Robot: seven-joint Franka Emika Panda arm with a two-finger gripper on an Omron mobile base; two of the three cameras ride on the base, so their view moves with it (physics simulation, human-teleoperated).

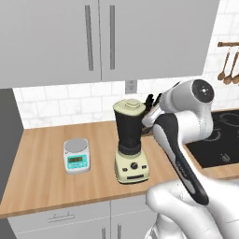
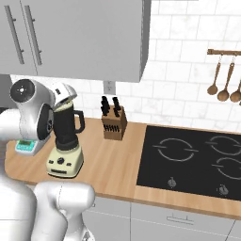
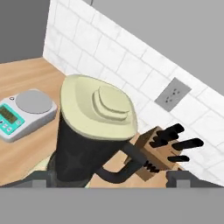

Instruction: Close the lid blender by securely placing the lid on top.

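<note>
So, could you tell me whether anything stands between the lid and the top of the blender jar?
Nothing visible does. The lid already sits on the mouth of the blender, covering it in all three views. The knife block stands behind, and the scale off to the side on the counter.

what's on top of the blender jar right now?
The cream lid sits on the mouth of the blender, knob up, covering the opening. The jar's inside is hidden by the lid and dark walls. Whether it is fully seated cannot be told.
</note>
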